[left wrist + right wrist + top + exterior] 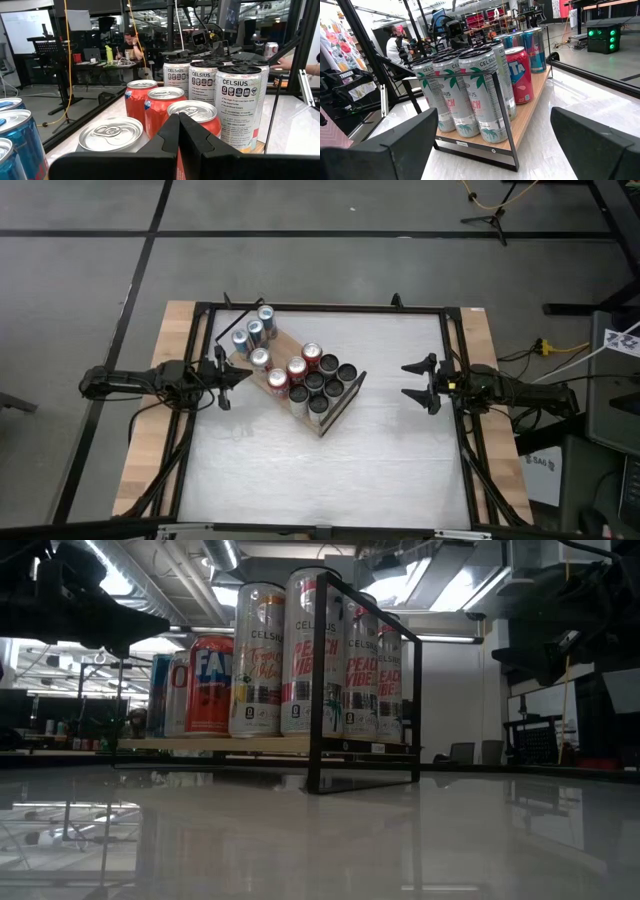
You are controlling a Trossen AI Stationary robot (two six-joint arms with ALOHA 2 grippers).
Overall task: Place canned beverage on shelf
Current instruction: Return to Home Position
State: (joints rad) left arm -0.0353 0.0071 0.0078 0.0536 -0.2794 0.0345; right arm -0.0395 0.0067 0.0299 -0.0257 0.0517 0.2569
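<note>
The shelf (pixel 286 341), a light-wood board on a black wire frame (pixel 345 402), stands slantwise in the middle of the white table. Standing upright on it are blue cans (pixel 251 331), a silver can (pixel 260 358), red cans (pixel 296 369) and several tall Celsius cans (pixel 326 385). My left gripper (pixel 243 376) is shut and empty, just left of the shelf, level with the can tops (pixel 178 120). My right gripper (pixel 408 381) is open and empty, to the right of the shelf, facing the Celsius cans (pixel 475 95).
A black metal frame (pixel 455 380) runs round the tabletop, whose wooden edges (pixel 165 380) show at left and right. Bare white tabletop (pixel 330 470) lies on the near side of the shelf. A person (pixel 132 45) sits in the room beyond.
</note>
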